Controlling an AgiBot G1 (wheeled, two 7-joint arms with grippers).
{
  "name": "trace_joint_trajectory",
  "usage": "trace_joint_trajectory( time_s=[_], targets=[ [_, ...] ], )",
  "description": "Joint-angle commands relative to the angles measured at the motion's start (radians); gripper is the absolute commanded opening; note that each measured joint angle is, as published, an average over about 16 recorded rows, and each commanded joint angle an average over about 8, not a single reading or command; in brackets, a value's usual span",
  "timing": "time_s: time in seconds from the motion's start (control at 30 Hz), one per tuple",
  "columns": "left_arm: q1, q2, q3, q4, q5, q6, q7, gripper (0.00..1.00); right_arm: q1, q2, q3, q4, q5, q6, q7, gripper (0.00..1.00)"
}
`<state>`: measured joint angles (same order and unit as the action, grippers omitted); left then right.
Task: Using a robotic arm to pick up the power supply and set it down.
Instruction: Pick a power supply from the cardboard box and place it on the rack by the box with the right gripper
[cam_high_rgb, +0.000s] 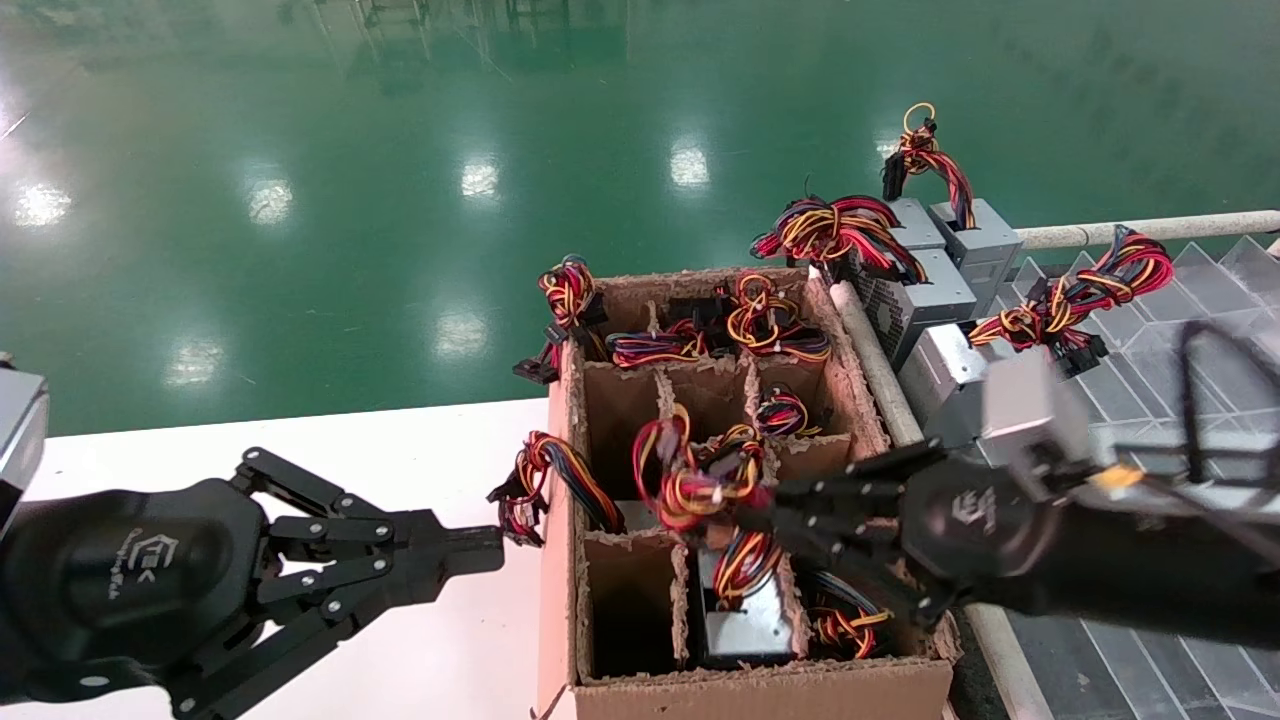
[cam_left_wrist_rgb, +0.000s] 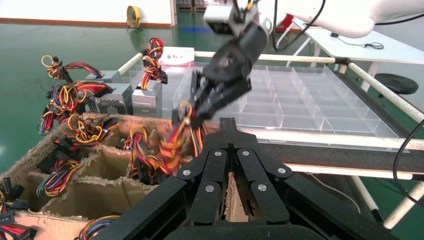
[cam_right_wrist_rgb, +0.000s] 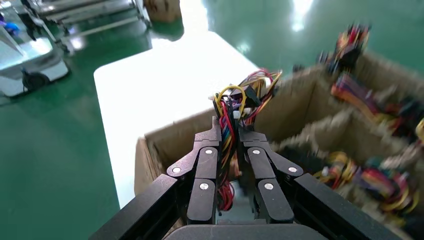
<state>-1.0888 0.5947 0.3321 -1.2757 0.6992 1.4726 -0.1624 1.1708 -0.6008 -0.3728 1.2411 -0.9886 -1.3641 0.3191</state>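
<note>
One right tool clamping power supply wires

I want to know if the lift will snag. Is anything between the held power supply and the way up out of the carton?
The right gripper is clamped on the wire bundle; the power supply hangs between cardboard dividers. Above it nothing visible blocks.

the right gripper reaches over the cardboard carton, its fingers closed on the wire bundle of a power supply in a near compartment. the left gripper hangs over the white table, just beside the carton's left wall, its fingers together.
</note>
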Motion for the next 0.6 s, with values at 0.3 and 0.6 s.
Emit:
trace_joint_trajectory(
  time_s=[0.3, 0.6],
  targets=[
    [0.0, 0.0, 0.0, 0.0, 0.0, 0.0, 0.0, 0.0, 0.089, 0.025, 0.063, -0.005, 0.071, -0.034, -0.036, 0.0],
    [0.0, 0.0, 0.0, 0.0, 0.0, 0.0, 0.0, 0.0, 0.259, 0.026, 0.104, 0.002, 0.051, -0.032, -0.086, 0.0]
  ],
)
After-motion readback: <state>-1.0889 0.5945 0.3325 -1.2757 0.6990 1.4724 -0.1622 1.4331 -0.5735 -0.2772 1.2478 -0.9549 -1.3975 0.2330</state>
